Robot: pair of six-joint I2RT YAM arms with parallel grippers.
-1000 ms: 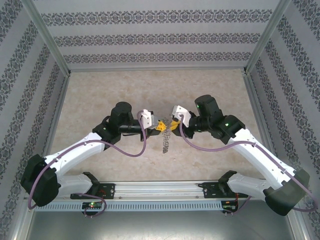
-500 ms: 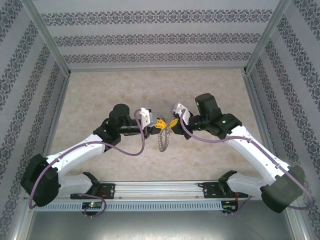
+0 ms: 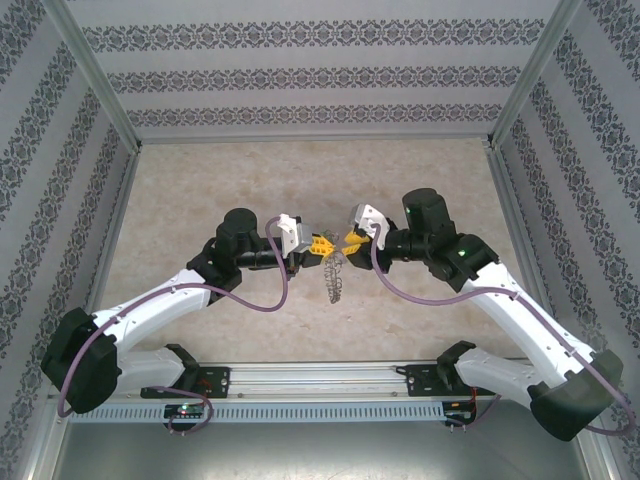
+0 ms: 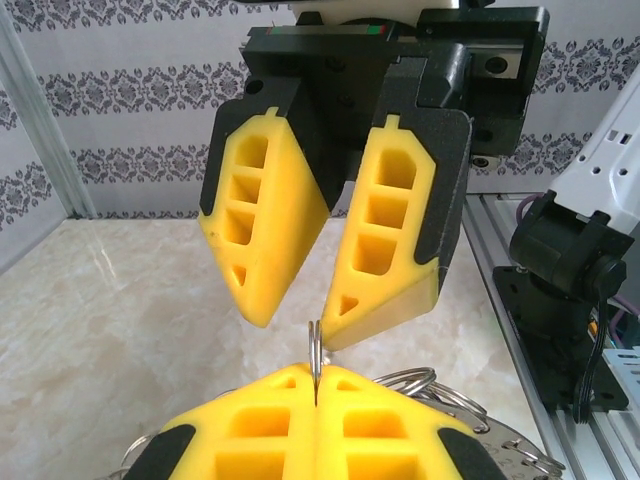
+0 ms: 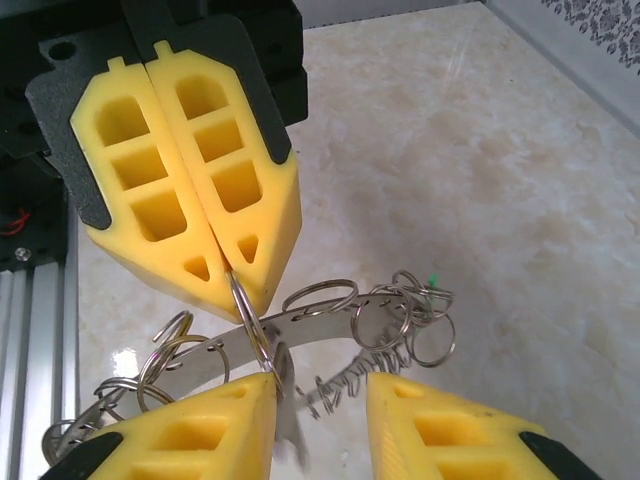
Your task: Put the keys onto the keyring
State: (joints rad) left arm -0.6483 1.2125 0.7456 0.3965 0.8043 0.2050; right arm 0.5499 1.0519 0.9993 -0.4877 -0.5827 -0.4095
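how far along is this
Done: the keyring hangs from the left gripper, shut on one of its rings. In hand: the right gripper, jaws open, sits at that ring. Left: threading the keys; a green speck sits among the rings, strung or not I cannot tell.

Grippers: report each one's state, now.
Left gripper: shut on the silvery metal keyring cluster.
Right gripper: open, jaws apart.

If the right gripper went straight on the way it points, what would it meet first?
Likely the keyring hanging just ahead, then the left gripper pinching it; depth is unclear.
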